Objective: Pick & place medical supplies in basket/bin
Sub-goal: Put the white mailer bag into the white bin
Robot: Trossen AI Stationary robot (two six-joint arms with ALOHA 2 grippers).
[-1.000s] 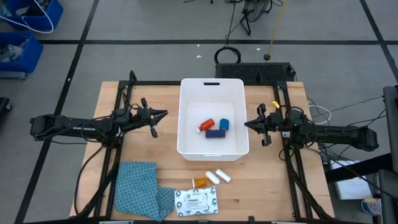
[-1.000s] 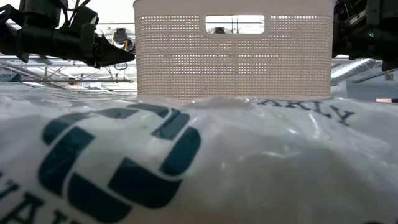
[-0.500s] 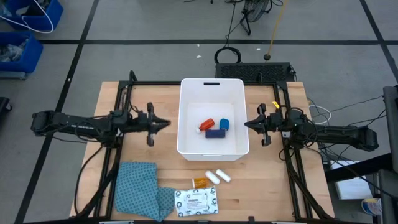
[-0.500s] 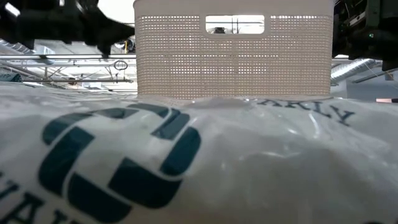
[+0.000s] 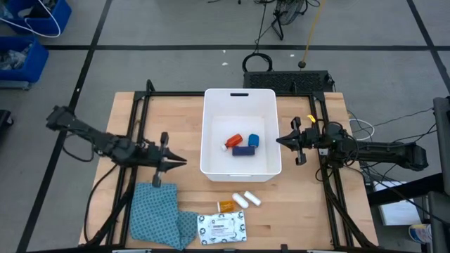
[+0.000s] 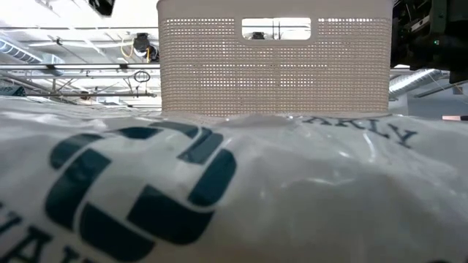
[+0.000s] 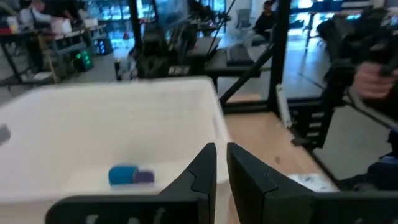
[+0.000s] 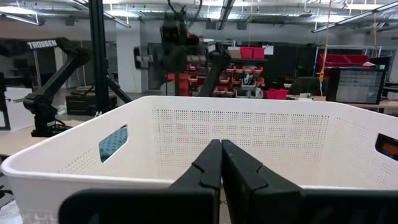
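The white bin (image 5: 239, 165) stands mid-table and holds a white-capped red bottle (image 5: 234, 141), a blue tape roll (image 5: 253, 140) and a dark blue strip (image 5: 243, 150). Near the table's near edge lie an orange pill bottle (image 5: 226, 205), two white cylinders (image 5: 247, 199) and a white printed packet (image 5: 222, 228). My left gripper (image 5: 184, 162) is slightly open and empty, left of the bin's near-left corner, pointing at the bin wall (image 7: 124, 124). My right gripper (image 5: 278, 140) is shut and empty, just outside the bin's right wall (image 8: 186, 162).
A blue patterned cloth (image 5: 158, 214) lies at the near-left corner, just beneath and nearward of my left gripper. The packet (image 6: 146, 190) fills the low view's foreground in front of the bin (image 6: 274, 58). Black frame rails (image 5: 137, 105) run along both table sides.
My left arm has swung toward the table's near edge. Its gripper went from beside the middle of the bin's left wall to a spot by the bin's near-left corner, above the cloth's far edge. My right arm has kept still.
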